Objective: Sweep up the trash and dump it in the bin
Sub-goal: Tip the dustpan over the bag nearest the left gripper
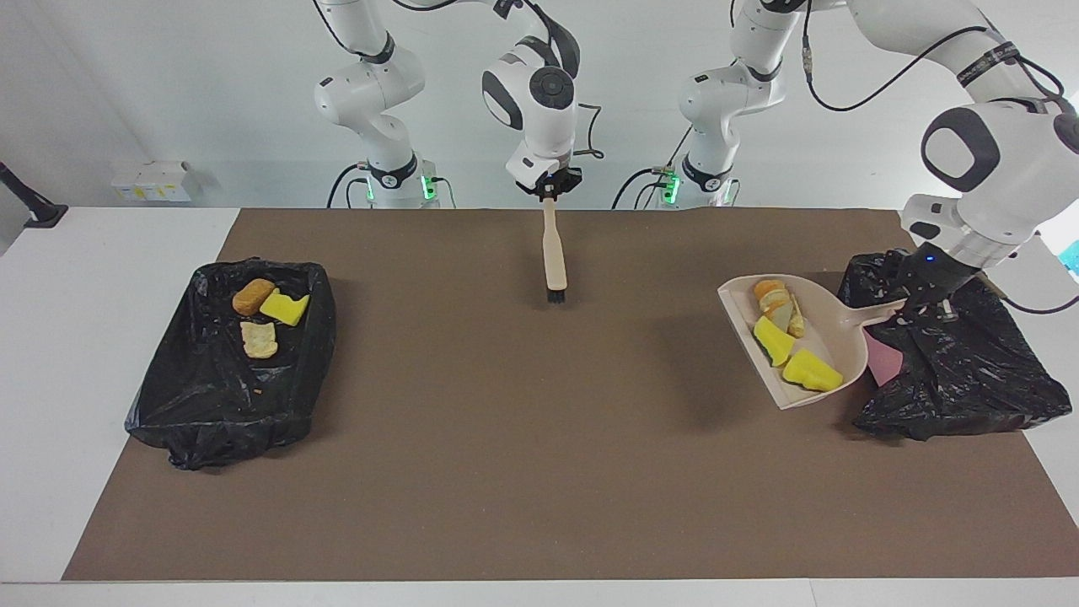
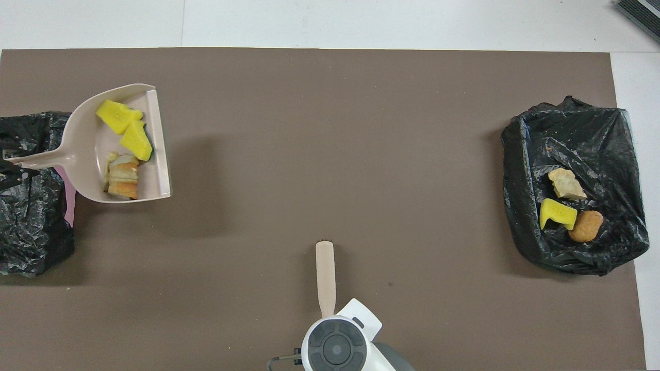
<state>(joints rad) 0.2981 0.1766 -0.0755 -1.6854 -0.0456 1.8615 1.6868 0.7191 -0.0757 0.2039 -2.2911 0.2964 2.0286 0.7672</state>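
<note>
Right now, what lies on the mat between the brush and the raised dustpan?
Nothing. In the overhead view the brown mat is bare between the brush and the dustpan, apart from their shadows. The facing view agrees.

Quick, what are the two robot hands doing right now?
Left gripper: shut on the dustpan handle, over the black bin.
Right gripper: shut on the brush.
</note>
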